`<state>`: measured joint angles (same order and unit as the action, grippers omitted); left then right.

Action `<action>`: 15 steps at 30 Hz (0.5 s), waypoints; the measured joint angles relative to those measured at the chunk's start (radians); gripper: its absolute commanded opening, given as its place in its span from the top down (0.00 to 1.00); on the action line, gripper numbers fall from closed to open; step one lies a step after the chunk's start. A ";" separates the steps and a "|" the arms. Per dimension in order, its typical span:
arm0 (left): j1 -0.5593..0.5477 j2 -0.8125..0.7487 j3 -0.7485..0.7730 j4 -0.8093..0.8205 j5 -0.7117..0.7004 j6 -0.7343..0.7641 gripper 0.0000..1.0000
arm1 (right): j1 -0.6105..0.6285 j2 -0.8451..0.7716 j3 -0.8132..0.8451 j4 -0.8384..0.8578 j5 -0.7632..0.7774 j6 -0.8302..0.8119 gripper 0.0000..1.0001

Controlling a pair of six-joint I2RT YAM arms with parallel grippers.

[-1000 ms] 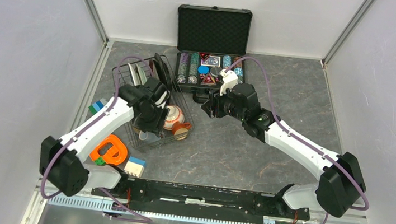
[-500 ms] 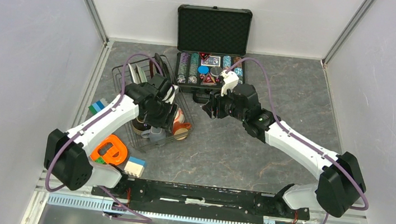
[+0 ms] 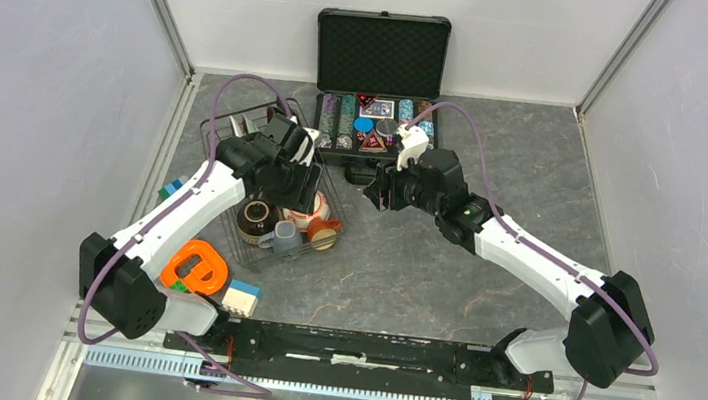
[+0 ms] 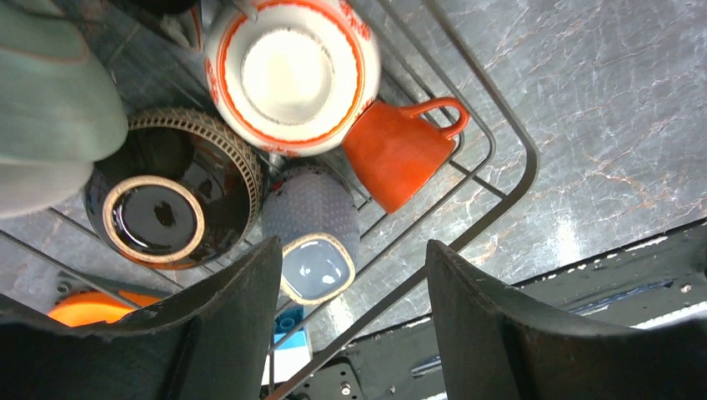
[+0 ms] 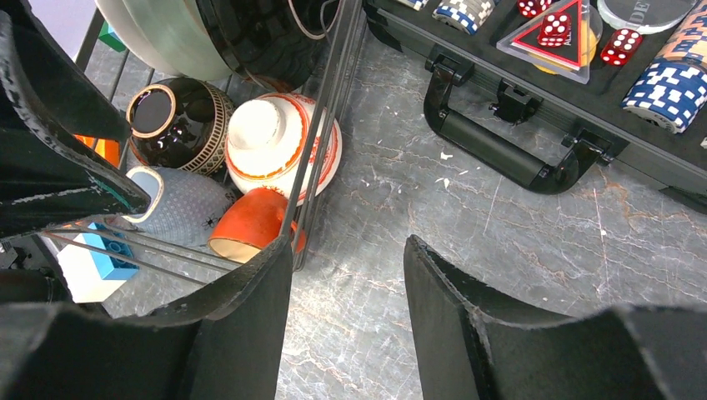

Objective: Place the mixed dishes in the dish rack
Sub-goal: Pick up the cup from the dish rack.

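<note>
While both of my arms reach out over the table [image 3: 441, 280], the nearest things to my bases sit on my left. An orange ring toy [image 3: 193, 267] and a white-and-blue block [image 3: 240, 297] lie just beside each other, outside the near end of the dish rack [image 4: 523, 137].

Inside that near end, four pieces crowd together. A grey-blue cup [image 4: 313, 233] lies with its base turned up toward my left wrist camera. An orange cup [image 4: 396, 150] lies on its side next to it, its handle toward the rack's corner wire. Behind them a dark bowl [image 4: 162, 196] and a white bowl with red pattern [image 4: 288, 71] both show their foot rings and touch each other.

My left gripper [image 4: 354, 250] hangs above these pieces with its jaws spread well apart and nothing between them.

My right gripper [image 5: 348, 246] hovers over bare table just outside the rack's right side. Its jaws are also parted and empty, and it touches no dish.

Farther along the rack, plates stand on edge, a pale green plate [image 5: 167, 33] and a black plate [image 5: 258, 42] among them.

Beyond everything, a black case of poker chips [image 3: 378, 82] lies open against the far wall, its carrying handle facing my right gripper.
</note>
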<state>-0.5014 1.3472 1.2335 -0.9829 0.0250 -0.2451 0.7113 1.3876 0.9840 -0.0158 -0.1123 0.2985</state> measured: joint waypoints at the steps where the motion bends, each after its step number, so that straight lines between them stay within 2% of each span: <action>1: 0.000 -0.002 0.004 0.008 0.001 0.003 0.31 | 0.000 0.000 0.000 0.000 0.000 0.000 0.43; 6: 0.000 0.019 0.007 0.040 0.012 0.083 0.37 | -0.003 0.000 0.000 0.000 0.000 0.000 0.44; 15: -0.001 0.114 -0.016 0.132 0.120 0.150 0.37 | -0.007 0.001 -0.022 0.000 0.000 -0.001 0.43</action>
<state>-0.5026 1.4616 1.2171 -0.8509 0.1448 -0.0956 0.7044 1.3888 0.9623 -0.0162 -0.1120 0.2974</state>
